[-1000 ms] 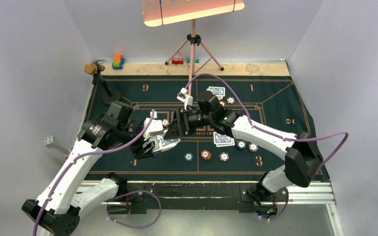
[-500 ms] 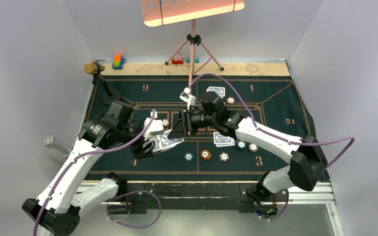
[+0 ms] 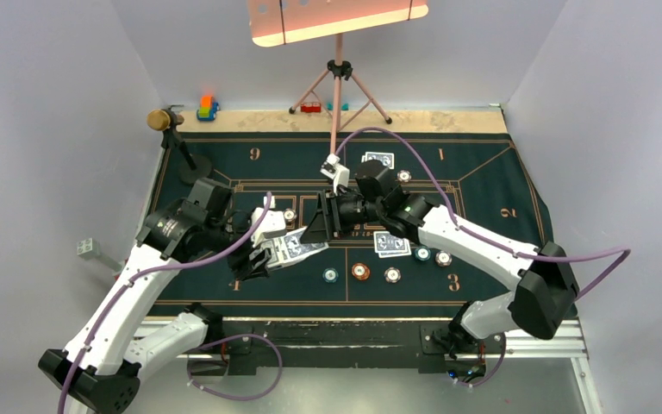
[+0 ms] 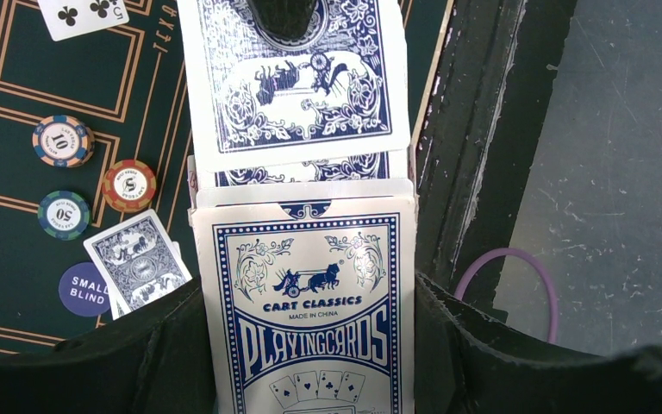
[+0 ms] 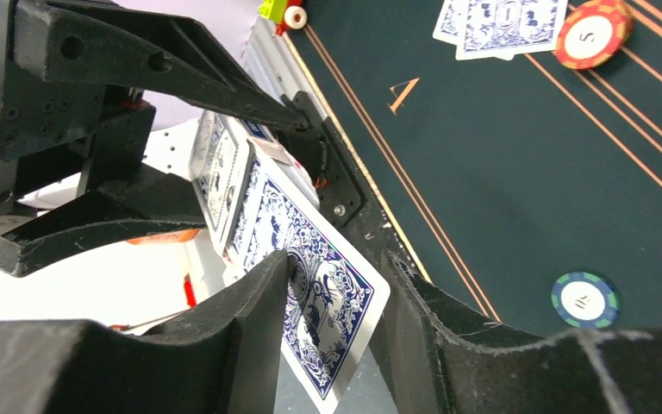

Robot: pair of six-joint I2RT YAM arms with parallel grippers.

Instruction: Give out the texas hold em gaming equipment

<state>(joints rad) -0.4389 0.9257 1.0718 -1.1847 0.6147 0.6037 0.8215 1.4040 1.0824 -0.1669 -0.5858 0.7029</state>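
My left gripper (image 3: pixel 267 257) (image 4: pixel 309 366) is shut on a blue-and-white playing card box (image 4: pixel 310 285) (image 3: pixel 283 251), held above the green felt (image 3: pixel 483 185). A blue-backed card (image 4: pixel 297 86) (image 5: pixel 327 302) sticks far out of its open end. My right gripper (image 3: pixel 319 231) (image 5: pixel 336 276) has this card between its fingers. One fingertip (image 4: pixel 284 13) rests on the card's back, and a gap shows at the other finger. Poker chips (image 3: pixel 360 271) (image 4: pixel 129 185) and more cards (image 3: pixel 392 245) (image 4: pixel 138 259) lie on the felt.
A gold-headed microphone (image 3: pixel 165 121) stands at the felt's back left corner. Toy blocks (image 3: pixel 208 108) and a tripod (image 3: pixel 339 86) are behind the felt. A face-up five of clubs (image 4: pixel 82 13) and a small-blind button (image 4: pixel 84 289) lie near the chips. The table's metal front rail (image 3: pixel 353 332) runs just below the grippers.
My right gripper has drawn back to the right, and the top card has slid farther out of the box. Its jaws have come closer together. The left arm has stayed still.
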